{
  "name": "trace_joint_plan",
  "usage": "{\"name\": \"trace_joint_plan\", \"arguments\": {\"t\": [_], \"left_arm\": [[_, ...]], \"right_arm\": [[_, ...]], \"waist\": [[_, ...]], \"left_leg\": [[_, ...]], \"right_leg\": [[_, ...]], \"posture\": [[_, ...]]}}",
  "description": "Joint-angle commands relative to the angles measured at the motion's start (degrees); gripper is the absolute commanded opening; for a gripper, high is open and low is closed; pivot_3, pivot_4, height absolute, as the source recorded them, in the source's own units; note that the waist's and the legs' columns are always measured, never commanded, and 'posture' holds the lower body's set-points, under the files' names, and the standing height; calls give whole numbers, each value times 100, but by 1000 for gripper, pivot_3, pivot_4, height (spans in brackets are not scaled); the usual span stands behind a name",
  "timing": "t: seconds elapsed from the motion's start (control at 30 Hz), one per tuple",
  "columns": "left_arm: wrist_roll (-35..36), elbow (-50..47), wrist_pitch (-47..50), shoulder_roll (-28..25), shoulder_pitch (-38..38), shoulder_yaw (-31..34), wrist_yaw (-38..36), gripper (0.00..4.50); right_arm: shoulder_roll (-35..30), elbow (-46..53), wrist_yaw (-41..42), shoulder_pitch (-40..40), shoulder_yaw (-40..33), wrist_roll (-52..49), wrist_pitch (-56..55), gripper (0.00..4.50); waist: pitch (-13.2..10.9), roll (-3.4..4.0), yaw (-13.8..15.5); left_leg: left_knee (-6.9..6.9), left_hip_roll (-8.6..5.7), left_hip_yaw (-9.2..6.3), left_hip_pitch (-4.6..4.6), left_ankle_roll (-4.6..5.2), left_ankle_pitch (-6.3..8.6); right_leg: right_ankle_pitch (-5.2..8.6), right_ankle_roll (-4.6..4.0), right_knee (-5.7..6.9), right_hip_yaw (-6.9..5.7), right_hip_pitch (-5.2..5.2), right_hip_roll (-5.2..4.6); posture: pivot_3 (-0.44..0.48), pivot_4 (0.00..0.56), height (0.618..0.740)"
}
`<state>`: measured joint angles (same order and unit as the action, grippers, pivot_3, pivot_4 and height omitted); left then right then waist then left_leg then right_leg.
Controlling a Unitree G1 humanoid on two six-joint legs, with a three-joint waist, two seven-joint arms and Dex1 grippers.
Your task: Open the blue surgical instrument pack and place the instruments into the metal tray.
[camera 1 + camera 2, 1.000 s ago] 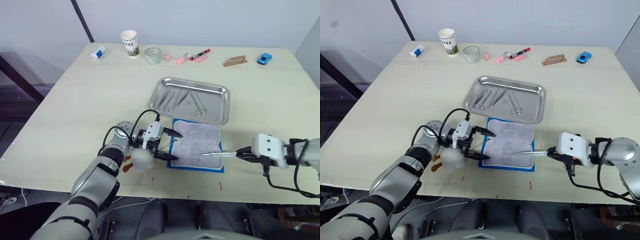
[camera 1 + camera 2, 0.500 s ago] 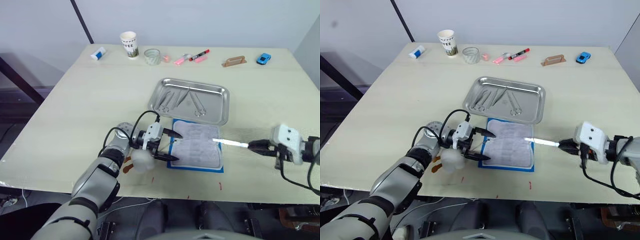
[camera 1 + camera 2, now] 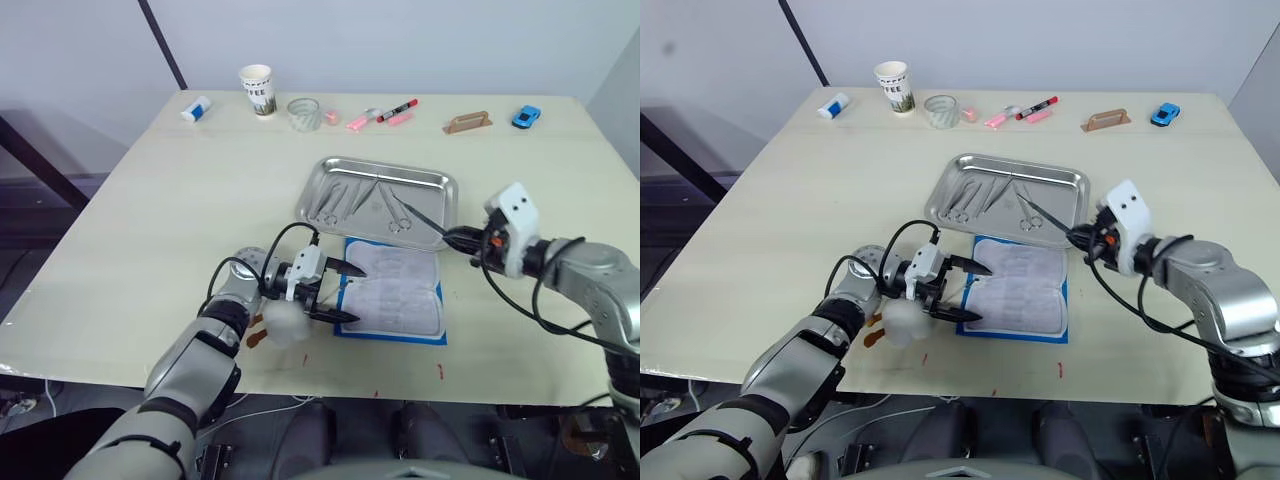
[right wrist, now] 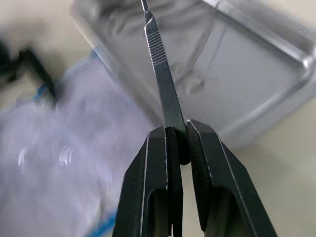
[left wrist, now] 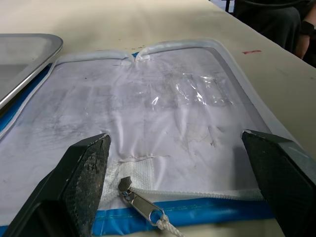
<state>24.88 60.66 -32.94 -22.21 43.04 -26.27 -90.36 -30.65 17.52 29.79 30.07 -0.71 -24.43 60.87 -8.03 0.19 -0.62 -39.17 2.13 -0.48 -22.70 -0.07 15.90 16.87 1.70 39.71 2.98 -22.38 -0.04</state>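
Note:
The blue surgical instrument pack (image 3: 392,300) lies open just in front of the metal tray (image 3: 432,198), its pale lining facing up. Several instruments (image 3: 340,200) rest in the tray's left and middle parts. My right gripper (image 3: 452,238) is shut on one slim silver instrument (image 3: 420,218), whose tip reaches over the tray's near right corner. The right wrist view shows that instrument (image 4: 160,64) pinched in the right gripper (image 4: 180,143) above the tray (image 4: 276,84). My left gripper (image 3: 345,292) stands open at the pack's left edge, its fingers (image 5: 84,173) spread over the lining near the zipper pull (image 5: 140,200).
Along the table's far edge stand a paper cup (image 3: 257,88), a glass (image 3: 304,112), a red-capped marker (image 3: 398,109), a brown handle piece (image 3: 468,122), a blue toy car (image 3: 526,117) and a white tube (image 3: 196,108).
My right gripper has carried the slim instrument from the pack's right side away from me to the tray's near right corner. The left gripper has stayed put.

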Motion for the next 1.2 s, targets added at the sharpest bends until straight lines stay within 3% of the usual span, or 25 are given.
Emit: {"name": "trace_joint_plan", "arguments": {"t": [0.03,0.27,0.6,1.0,1.07,1.13,1.2], "left_arm": [[-287,221,172,152,-342,-212,-214,4500],[-284,154,222,156,-423,-62,-214,4500],[-338,140,244,197,-449,61,-214,4500],[-340,116,245,191,-469,72,-214,4500],[-336,112,247,180,-475,76,-214,4500],[-330,103,249,172,-486,75,-214,4500],[-329,106,250,167,-492,78,-214,4500]], "right_arm": [[273,-275,-536,373,-24,197,239,56],[978,-1359,-1407,960,-23,716,182,56],[1478,-2947,-1800,1489,-57,1198,-715,56],[1677,-3520,-1810,1671,-183,1274,-914,56],[1680,-3536,-1788,1676,-196,1257,-919,1103],[1684,-3522,-1789,1671,-199,1267,-974,1743],[1700,-3465,-1775,1668,-212,1257,-1021,2671]], "waist": [[1,2,22],[3,5,13],[3,7,-19],[3,8,-15],[4,8,-16],[4,8,-16],[4,8,-15]], "left_leg": [[0,-1,-2,-5,0,0],[1,-2,-2,-7,3,1],[1,-3,3,-5,4,2],[2,-2,3,-8,4,2],[2,-2,3,-8,4,2],[2,-2,3,-8,4,2],[2,-2,2,-8,4,2]], "right_leg": [[1,1,0,0,-1,0],[3,5,0,4,-2,-1],[3,5,6,10,-7,1],[3,5,5,9,-7,-1],[3,5,5,9,-7,-1],[3,5,5,9,-7,-1],[3,5,5,8,-7,-1]], "posture": [[0,150,725],[0,150,725],[0,150,725],[0,150,725],[0,150,725],[0,150,725],[0,150,725]]}}
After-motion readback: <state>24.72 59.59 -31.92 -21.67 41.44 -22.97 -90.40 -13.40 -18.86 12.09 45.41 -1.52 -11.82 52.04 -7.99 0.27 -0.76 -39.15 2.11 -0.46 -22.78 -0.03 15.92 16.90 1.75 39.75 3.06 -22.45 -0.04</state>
